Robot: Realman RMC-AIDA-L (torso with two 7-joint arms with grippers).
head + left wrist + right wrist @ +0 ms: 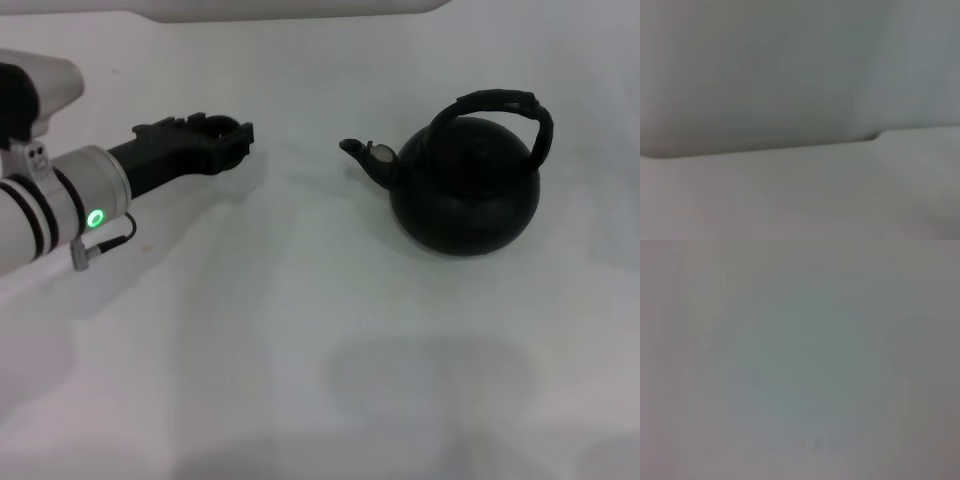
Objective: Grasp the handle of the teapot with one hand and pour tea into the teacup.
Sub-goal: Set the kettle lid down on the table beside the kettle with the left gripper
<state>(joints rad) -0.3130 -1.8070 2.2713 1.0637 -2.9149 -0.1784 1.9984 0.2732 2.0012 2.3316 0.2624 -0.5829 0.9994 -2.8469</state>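
Observation:
The matte-black teapot (pixel 465 190) stands upright on the white table at the right of the head view. Its short spout (pixel 358 153) points left. Its thick black hoop handle (pixel 500 104) arches over the top, and nothing touches it. My left gripper (pixel 222 140) reaches in from the left, low over the table, about a teapot's width from the spout. A small round black rim shows at its tip; it looks like the teacup (pixel 222 128), held between the fingers. My right gripper is out of view. Both wrist views show only blank pale surfaces.
The white table (pixel 300 330) spreads around the teapot. Its far edge (pixel 300 15) runs along the top of the head view. The left wrist view shows a dark seam (pixel 790 147) between two pale surfaces.

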